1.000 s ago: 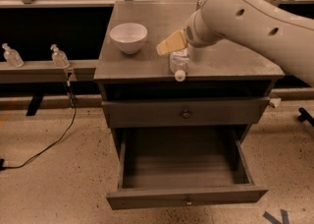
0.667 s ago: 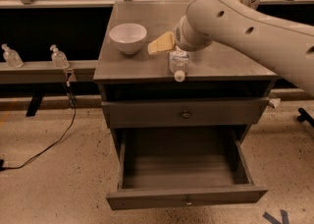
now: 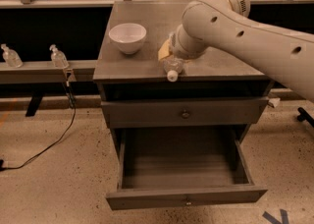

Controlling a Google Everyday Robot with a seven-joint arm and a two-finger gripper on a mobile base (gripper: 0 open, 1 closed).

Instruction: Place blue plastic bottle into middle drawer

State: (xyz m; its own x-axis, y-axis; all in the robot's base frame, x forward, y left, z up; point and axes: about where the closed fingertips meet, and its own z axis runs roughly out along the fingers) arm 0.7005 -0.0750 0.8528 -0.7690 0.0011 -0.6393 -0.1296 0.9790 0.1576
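Lying on the cabinet top (image 3: 223,67), blue plastic bottle (image 3: 172,67) sits just under claw (image 3: 173,56); grip unclear.

One cabinet (image 3: 230,68) with two drawers: one open drawer (image 3: 186,201), one shut drawer (image 3: 147,114) above it. On the cabinet's top: one bowl (image 3: 127,36), one bottle (image 3: 172,68), one gripper (image 3: 174,60) at the bottle. Left of the cabinet: two pump bottles (image 3: 59,57).
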